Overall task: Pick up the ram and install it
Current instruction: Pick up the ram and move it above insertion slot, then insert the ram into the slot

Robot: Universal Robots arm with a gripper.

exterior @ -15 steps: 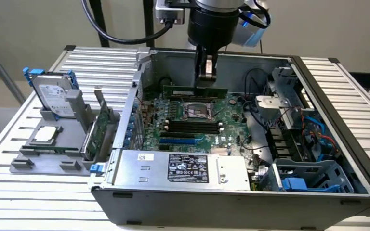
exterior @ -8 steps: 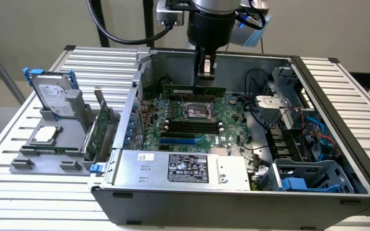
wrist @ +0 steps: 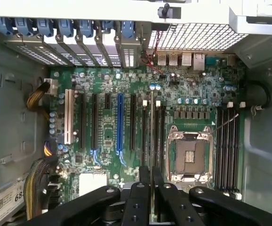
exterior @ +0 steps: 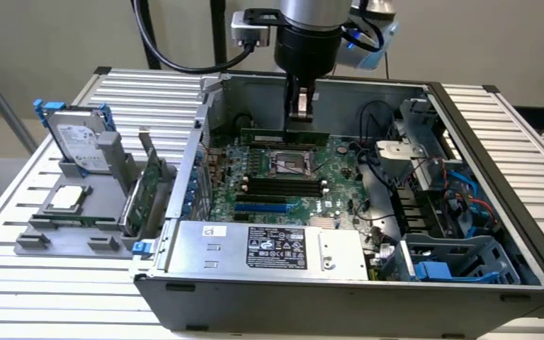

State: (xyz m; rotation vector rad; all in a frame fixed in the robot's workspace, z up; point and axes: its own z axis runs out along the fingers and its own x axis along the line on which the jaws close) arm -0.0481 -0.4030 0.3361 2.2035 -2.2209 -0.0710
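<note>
My gripper [exterior: 300, 117] reaches down into the open computer case and is shut on the ram [exterior: 264, 134], a long thin green stick held level by its top edge. The ram hangs over the motherboard [exterior: 343, 191] on the near side of the CPU socket [exterior: 289, 163]. In the wrist view the ram [wrist: 151, 122] appears edge-on as a thin line running out from my gripper [wrist: 151, 183]. It lines up with the black memory slots [wrist: 145, 136] beside the socket [wrist: 190, 157]. Whether it touches a slot I cannot tell.
More black slots [exterior: 282, 185] lie on the socket's far side. The power supply [exterior: 263, 244] fills the case front, with cables and a blue drive cage [exterior: 452, 262] on the exterior view's right. Outside, a grey holder [exterior: 36, 237] carries a hard drive [exterior: 78, 142] and an expansion card [exterior: 144, 191].
</note>
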